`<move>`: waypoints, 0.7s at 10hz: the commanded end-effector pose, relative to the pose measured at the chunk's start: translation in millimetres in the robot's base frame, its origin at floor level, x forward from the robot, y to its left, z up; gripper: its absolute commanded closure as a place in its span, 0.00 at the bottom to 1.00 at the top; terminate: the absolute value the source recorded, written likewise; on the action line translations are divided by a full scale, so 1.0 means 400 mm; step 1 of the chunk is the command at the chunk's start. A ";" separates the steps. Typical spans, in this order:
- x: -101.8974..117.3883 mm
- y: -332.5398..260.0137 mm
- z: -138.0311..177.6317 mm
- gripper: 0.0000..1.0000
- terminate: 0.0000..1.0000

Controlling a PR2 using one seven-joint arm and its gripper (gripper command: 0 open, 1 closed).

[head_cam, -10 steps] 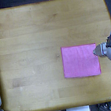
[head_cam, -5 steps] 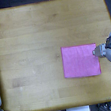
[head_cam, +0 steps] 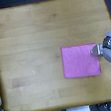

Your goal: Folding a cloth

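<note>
the fingers (head_cam: 95,50) sit at the cloth's edge on the exterior view's right, near its upper corner, with the tips touching or just over the fabric border; the view is too coarse to show whether they are apart, together or clamped on the edge, so their state cannot be told. behind them the grey gripper body and arm run off toward the lower part of the exterior view's right. the cloth (head_cam: 80,61) is a plain pink piece, roughly square, lying flat and spread out in a single layer on the wooden desk (head_cam: 35,44), in the half on the exterior view's right and below the middle, well clear of the desk's rims. no crease or turned-over flap shows, so the fold appears not yet made. judged by its look, the cloth is thin, light and limp: it should lift with very little force, drape from any point that is held, and give no stiffness to push against. a light piece may also slide on the smooth wood rather than bend if it is dragged. the likely best hold is a pinch on a corner or on the border nearest the fingers, taken low against the desk, then raised and carried across toward the opposite edge so that the borders meet.
</note>
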 end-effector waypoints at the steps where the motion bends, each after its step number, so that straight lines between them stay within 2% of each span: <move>1: -0.013 0.002 -0.065 0.00 0.00; 3: -0.035 0.008 -0.088 0.00 0.00; 7: -0.023 0.024 -0.101 0.00 0.00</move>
